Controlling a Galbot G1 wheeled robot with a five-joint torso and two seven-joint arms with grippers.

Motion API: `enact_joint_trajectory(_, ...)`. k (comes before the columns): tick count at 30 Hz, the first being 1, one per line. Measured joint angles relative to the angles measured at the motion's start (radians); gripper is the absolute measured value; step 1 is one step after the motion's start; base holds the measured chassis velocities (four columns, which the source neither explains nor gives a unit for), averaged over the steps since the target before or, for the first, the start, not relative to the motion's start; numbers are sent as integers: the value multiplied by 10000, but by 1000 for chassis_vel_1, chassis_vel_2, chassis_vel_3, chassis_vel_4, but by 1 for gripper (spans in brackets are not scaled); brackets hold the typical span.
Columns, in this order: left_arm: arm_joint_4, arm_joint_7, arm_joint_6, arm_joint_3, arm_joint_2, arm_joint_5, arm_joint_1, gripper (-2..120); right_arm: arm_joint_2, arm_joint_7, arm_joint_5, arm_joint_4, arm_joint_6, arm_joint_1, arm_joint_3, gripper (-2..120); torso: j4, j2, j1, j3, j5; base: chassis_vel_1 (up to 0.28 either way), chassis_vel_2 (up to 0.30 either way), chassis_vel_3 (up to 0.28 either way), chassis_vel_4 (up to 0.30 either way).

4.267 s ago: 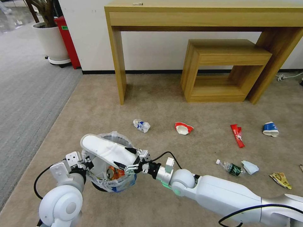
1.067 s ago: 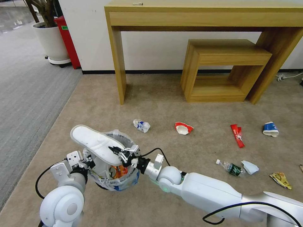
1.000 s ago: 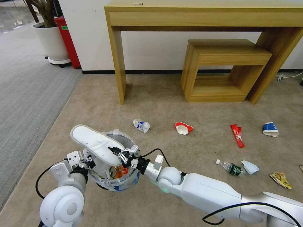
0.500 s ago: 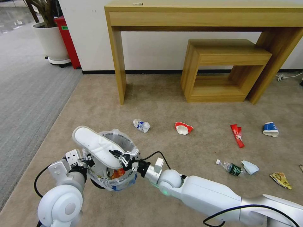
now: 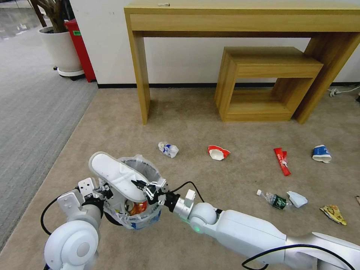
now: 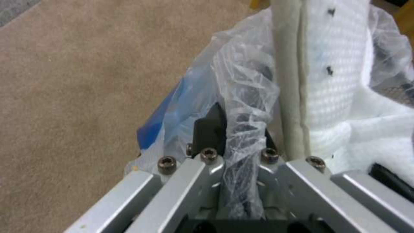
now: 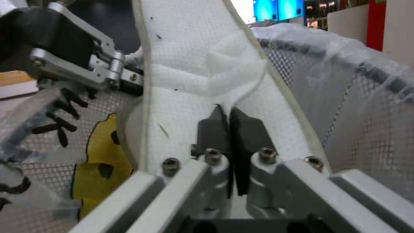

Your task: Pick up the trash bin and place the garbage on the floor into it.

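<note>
Two grippers, one bin: both meet at the trash bin (image 5: 131, 221), which is held at the lower left of the head view above the floor (image 5: 187, 123).
Bin look: small and round, black mesh wall lined with a crinkly translucent bag; blue and yellow patches show through, orange litter lies inside.
Slipper: white slipper (image 5: 116, 176) lies tilted across the bin's mouth, its heel end poking out over the far-left rim, its toe end over the opening.
Left gripper (image 5: 102, 194): pinched on the bin's left rim — in the left wrist view the dark fingers (image 6: 211, 129) squeeze the bag and rim between them, the slipper's edge (image 6: 293, 81) just beside.
Right gripper (image 5: 146, 187): reaches in from the right over the bin's mouth; jaws drawn nearly together on a fold of the slipper's fabric.
Right wrist view adds: dark pads (image 7: 215, 129) clamping the white waffle-textured strap, the mesh wall inside the bag, a yellow patch with black marks, and the other arm's gripper (image 7: 125, 81) at the rim.
Head view adds: litter on the beige carpet — a crumpled white-blue wrapper (image 5: 168, 149), a crushed red-white cup (image 5: 218, 152), a red wrapper (image 5: 282, 161), a blue-white cup (image 5: 321, 153), a small bottle (image 5: 275, 200), a yellow wrapper (image 5: 333, 213).
Behind: wooden table (image 5: 240, 22) against the wall.
</note>
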Motion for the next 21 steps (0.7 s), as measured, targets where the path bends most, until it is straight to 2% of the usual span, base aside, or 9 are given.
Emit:
enact_joint_trajectory(3,76,24,2,-11,4,-27,-32,1,-103,-26,-15,84,-22,-7,0,19,-1,0,0,0,0,0,0,0,0)
enact_joint_trajectory(5,110,28,4,-20,6,-44,-41,1,-135,-32,-17,112,-32,-4,-1,22,-1,0,0,0,-1,0,0,0,0)
enact_joint_trajectory(7,192,7,11,-44,18,-139,-69,1,-225,-42,-17,203,-65,37,1,34,0,0,0,0,-1,0,0,0,0)
enact_joint_trajectory(9,201,-3,13,-46,23,-163,-71,1,-246,-44,-15,225,-76,44,1,36,0,0,0,0,0,0,0,0,0)
enact_joint_trajectory(11,257,-29,31,-62,50,-252,-87,1,-387,-50,18,379,-188,58,1,50,0,0,0,0,0,0,0,0,0)
enact_joint_trajectory(13,261,-29,37,-62,59,-263,-87,1,-436,-52,32,429,-234,58,2,51,-1,0,0,0,-1,0,0,0,0)
enact_joint_trajectory(15,261,-28,43,-60,73,-285,-91,1,-564,-57,49,530,-294,58,2,63,-1,0,0,1,-1,0,0,0,0)
enact_joint_trajectory(16,261,-28,43,-60,73,-285,-91,1,-564,-57,49,530,-294,58,2,63,-1,0,0,1,-1,0,0,0,0)
enact_joint_trajectory(21,288,-27,45,-58,84,-290,-115,1,-684,-60,56,628,-320,57,4,82,0,0,0,0,0,0,0,0,0)
